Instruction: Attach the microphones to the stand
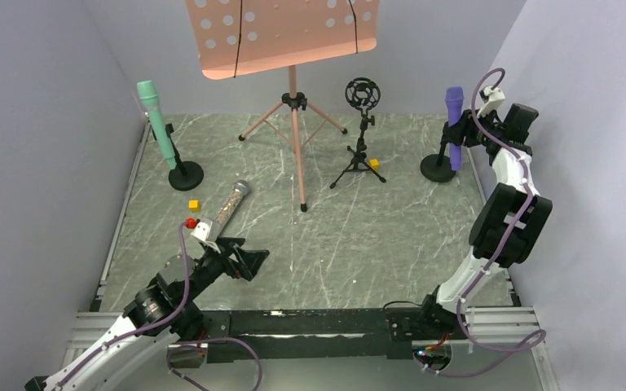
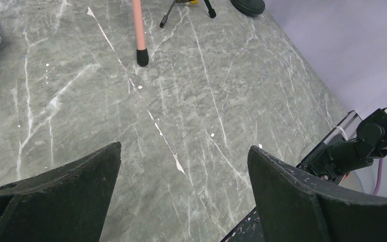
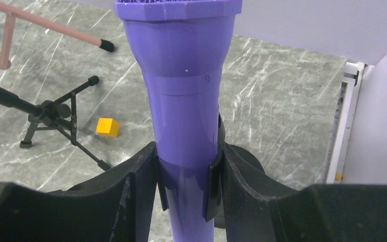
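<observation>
Fig. R gripper (image 3: 186,186) clenched on upright purple mic (image 1: 454,122), far right. Silver mic (image 1: 230,205) lay flat near left, long axis slanting, head toward far right, just beyond L gripper (image 2: 184,147), whose jaws stood wide, empty. It was nearer; prob. its pick.

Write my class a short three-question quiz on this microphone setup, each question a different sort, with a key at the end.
1. True or false: the right hand grips the purple microphone.
2. Where is the silver microphone? A: lying on the table. B: on the music stand. C: upright in a round-based holder.
3. Fill in: the jaws of the left hand stand ____.
Key: 1 true; 2 A; 3 open.
</observation>
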Action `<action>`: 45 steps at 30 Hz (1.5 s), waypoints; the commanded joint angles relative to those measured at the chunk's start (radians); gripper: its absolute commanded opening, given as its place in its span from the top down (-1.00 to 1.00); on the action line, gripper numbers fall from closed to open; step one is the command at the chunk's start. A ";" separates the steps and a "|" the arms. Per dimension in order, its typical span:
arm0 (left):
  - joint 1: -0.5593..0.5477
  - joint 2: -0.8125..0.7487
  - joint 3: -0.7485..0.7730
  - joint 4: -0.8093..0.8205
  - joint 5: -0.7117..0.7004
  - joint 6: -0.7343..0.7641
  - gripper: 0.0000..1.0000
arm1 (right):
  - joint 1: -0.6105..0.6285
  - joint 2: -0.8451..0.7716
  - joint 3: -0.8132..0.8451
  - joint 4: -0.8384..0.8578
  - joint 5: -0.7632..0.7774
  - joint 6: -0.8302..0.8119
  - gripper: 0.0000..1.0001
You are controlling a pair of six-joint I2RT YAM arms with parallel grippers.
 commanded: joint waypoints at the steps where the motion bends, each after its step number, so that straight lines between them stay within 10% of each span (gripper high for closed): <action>1: 0.000 0.005 0.023 0.007 -0.011 0.021 -0.99 | -0.001 -0.037 -0.036 0.086 -0.060 -0.069 0.39; 6: 0.001 0.032 0.043 0.008 -0.010 0.040 -0.99 | -0.015 -0.093 -0.118 0.065 -0.068 -0.113 -0.04; 11: 0.000 0.082 0.068 0.019 0.012 0.052 -0.99 | -0.037 -0.181 -0.186 0.062 -0.046 -0.116 -0.97; 26: 0.000 0.178 0.153 0.026 0.066 0.073 -0.99 | -0.076 -0.513 -0.175 -0.071 0.025 -0.167 -1.00; 34: 0.000 0.191 0.153 0.040 0.060 0.054 -0.99 | -0.071 -0.501 -0.132 -0.159 -0.389 0.015 -0.99; 38: 0.000 0.201 0.144 0.042 0.054 0.026 -0.99 | 0.151 -0.472 -0.132 -0.333 -0.284 -0.174 -0.99; 45: 0.001 0.237 0.154 0.045 0.039 0.010 -0.99 | 0.460 -0.458 -0.444 0.141 0.027 -0.004 -0.99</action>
